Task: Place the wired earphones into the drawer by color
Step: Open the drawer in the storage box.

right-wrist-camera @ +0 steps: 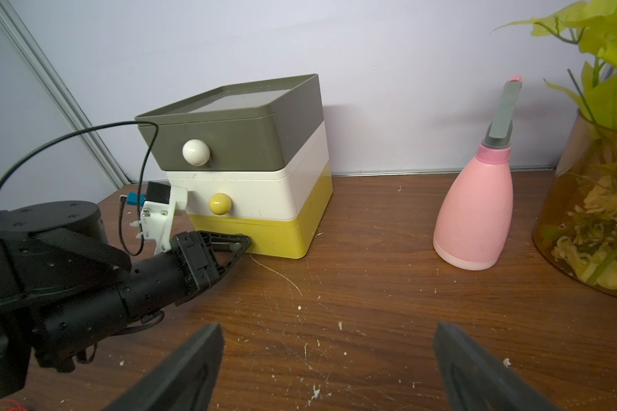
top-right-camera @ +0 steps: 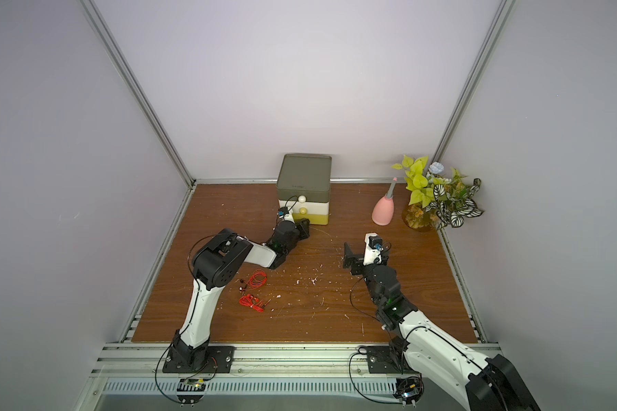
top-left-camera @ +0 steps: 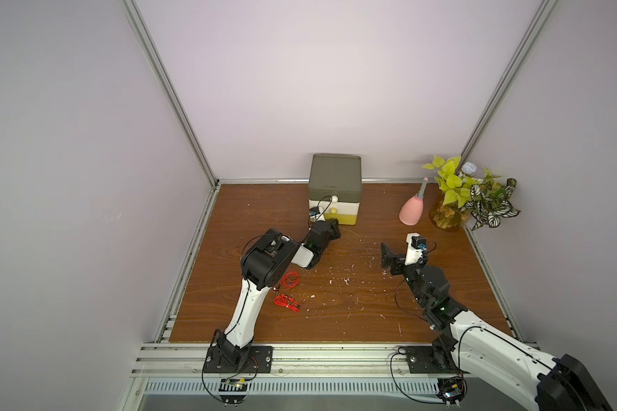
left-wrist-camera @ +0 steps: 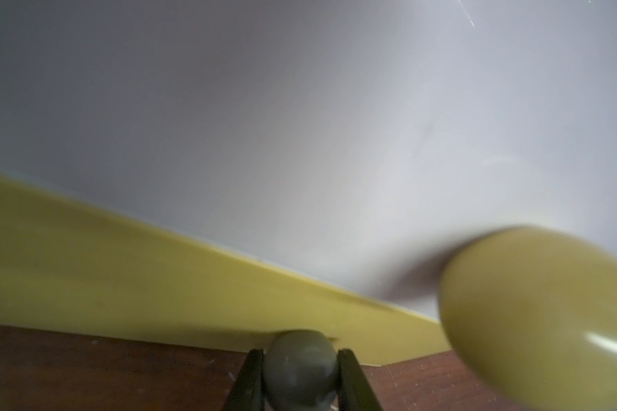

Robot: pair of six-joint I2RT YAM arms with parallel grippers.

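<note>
The drawer stands at the back of the table, all three levels closed. My left gripper is low at its yellow bottom level. Its fingers press both sides of the grey knob. The yellow knob of the cream level is just above. Two red wired earphones lie on the wood beside the left arm. My right gripper hovers open and empty over the table, right of centre.
A pink bottle and a potted plant stand at the back right. White crumbs dot the wooden table. Aluminium rails border the table on the left and right.
</note>
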